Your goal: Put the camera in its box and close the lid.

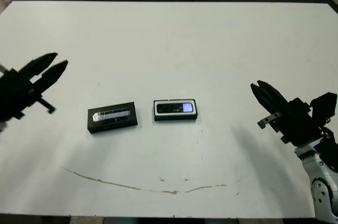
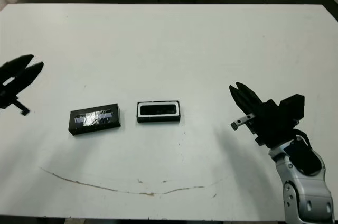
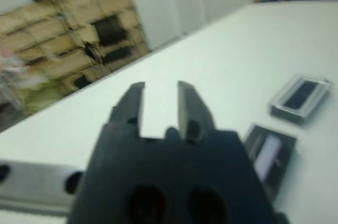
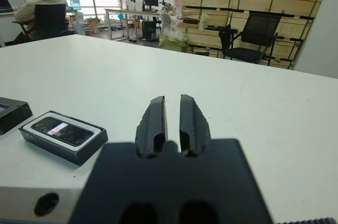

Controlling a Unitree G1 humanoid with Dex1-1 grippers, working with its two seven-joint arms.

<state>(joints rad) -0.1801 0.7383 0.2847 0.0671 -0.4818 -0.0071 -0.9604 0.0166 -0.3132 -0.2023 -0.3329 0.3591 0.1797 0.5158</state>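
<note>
The slim black camera [image 1: 176, 108] is already lying inside the shallow white-lined black box [image 1: 176, 117]. The flat black lid [image 1: 112, 117] with its silvery strip is sitting just left of the box, waiting. The left gripper [image 1: 56, 65], narrowly parted, and the right gripper [image 4: 172, 116], nearly closed, are both hanging empty, well apart from the box.

White table [image 1: 211, 39]: lid [image 1: 112, 118], box [image 1: 175, 110].

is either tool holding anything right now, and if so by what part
Nothing is held. The left tool and the right tool both hover empty, apart from the camera in its box and the lid.
</note>
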